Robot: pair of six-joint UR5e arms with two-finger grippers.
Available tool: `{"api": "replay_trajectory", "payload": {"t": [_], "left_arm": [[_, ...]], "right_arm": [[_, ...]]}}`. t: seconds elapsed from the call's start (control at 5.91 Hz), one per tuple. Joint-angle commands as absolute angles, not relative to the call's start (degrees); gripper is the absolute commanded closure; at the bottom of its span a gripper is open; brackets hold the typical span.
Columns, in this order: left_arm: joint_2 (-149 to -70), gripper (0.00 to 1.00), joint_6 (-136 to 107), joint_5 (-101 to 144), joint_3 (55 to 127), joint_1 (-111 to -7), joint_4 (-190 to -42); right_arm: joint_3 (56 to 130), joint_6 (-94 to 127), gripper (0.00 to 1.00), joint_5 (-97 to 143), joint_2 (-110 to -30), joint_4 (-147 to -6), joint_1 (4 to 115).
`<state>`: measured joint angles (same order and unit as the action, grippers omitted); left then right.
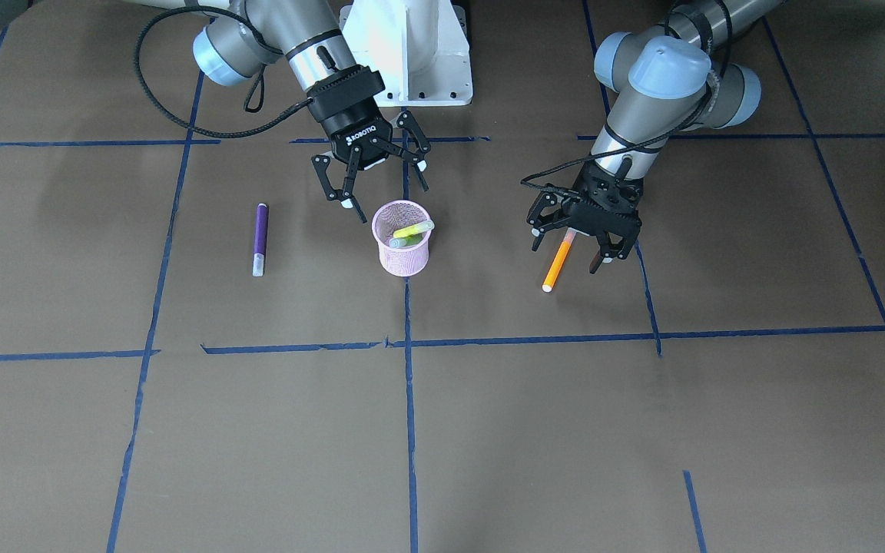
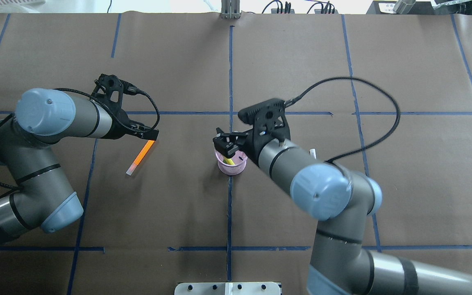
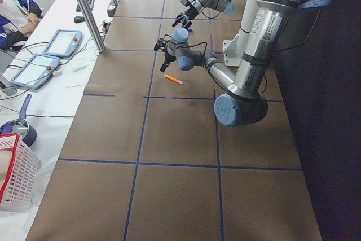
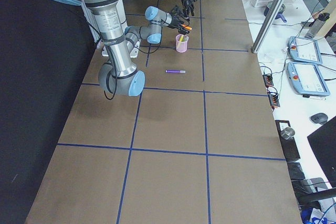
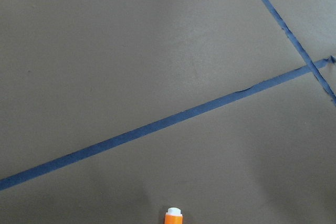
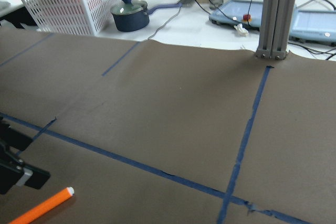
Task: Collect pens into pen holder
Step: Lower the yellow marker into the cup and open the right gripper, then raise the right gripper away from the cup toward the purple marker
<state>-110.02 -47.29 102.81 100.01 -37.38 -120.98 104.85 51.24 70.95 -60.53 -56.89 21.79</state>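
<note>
The pink cup (image 1: 404, 257) stands upright near the middle of the desk (image 1: 488, 430), on a blue tape line. The yellow pen (image 1: 414, 229) leans inside it, one end sticking over the rim. The right fingers (image 1: 326, 178) hang spread wide and empty just above and behind the cup. The purple pen (image 1: 260, 234) lies flat, well apart from the cup. The left fingers (image 1: 539, 228) are spread on either side of the orange pen (image 1: 556, 269), which lies flat on the desk; possibly touching it, I cannot tell.
</note>
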Motion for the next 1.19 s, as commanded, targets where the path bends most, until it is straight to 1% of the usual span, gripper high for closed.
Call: {"api": "replay_trajectory", "payload": {"t": [0.0, 0.17, 0.34, 0.51, 0.68, 1.02], "left_arm": [[-110.83, 0.00, -47.37, 107.62, 99.32, -37.01, -118.32], [-113.09, 0.00, -47.63, 109.06, 98.27, -37.00, -113.17], [-114.07, 0.00, -47.90, 109.25, 96.78, -37.00, -111.46], [-114.08, 0.00, -47.99, 109.34, 96.16, -37.00, -111.01], [-115.39, 0.00, -48.16, 109.34, 94.85, -37.09, -110.22], [-118.37, 0.00, -49.66, 109.34, 89.24, -37.00, -110.48]], "right_arm": [[110.80, 52.73, 0.00, 89.38, -60.82, -76.96, 31.41], [113.70, 52.73, 0.00, 98.78, -60.47, -92.22, 35.81], [114.08, 52.04, 0.00, 107.23, -60.99, -96.29, 39.86], [113.82, 51.86, 0.00, 114.01, -62.82, -96.50, 45.64], [113.56, 51.94, 0.00, 116.17, -64.32, -96.68, 47.70], [113.38, 52.03, 0.00, 116.10, -65.04, -96.68, 48.07]]}}
